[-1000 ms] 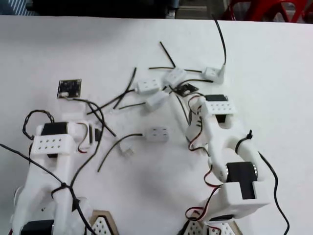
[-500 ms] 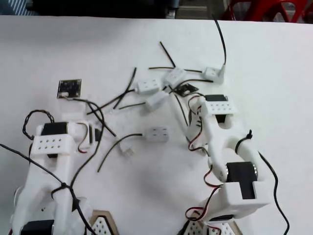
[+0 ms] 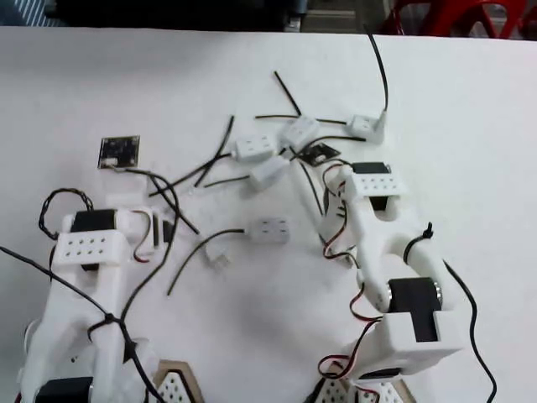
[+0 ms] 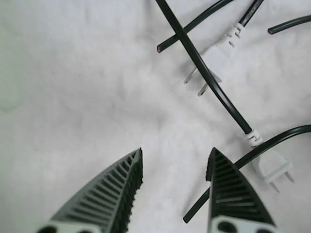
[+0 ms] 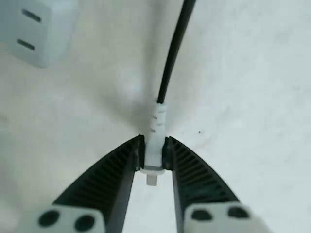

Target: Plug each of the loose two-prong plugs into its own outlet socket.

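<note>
Right gripper [image 5: 153, 144] clenched on a white two-prong plug with black cord [image 5: 156, 121], over the white tabletop [image 5: 252, 73], near a white plastic outlet socket block [image 5: 34, 29], left gripper [image 4: 175, 154] spread wide, grasping nothing, small loose white plug [image 4: 272, 167] just beside one finger, second loose white plug [image 4: 216, 54] farther off under a crossing black cord [image 4: 204, 73]

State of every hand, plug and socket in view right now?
Left hand, open.
Right hand, shut.
Held plug, clamped in right hand, not in a socket.
Outlet socket, slots empty.
Cord-crossed plug, loose, prongs bare.
Plug nearest left hand, loose, prongs bare.
</note>
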Motion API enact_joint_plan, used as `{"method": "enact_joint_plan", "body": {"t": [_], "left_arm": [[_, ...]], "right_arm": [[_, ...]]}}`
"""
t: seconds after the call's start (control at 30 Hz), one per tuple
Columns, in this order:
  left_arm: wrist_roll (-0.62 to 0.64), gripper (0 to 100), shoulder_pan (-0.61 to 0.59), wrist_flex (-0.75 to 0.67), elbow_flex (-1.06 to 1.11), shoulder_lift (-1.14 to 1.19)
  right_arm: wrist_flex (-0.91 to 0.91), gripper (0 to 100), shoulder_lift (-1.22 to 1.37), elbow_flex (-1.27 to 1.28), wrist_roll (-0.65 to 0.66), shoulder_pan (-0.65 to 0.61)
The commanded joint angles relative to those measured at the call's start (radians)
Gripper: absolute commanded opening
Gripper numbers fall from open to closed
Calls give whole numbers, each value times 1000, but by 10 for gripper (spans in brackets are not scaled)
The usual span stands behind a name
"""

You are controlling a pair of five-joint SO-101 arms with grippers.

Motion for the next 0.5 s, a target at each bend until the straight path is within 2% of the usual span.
{"method": "enact_joint_plan", "body": {"t": [0.0, 0.33, 0.47], "left_arm": [[-9, 219, -12, -17, -3, -45], [-9, 219, -12, -17, -2, -45], [-9, 219, -12, -17, -2, -45]], "right_arm": [[12, 51, 24, -38, -5, 8], [13, 18, 70, -87, -5, 18], [70, 16, 50, -109, -5, 8]]}}
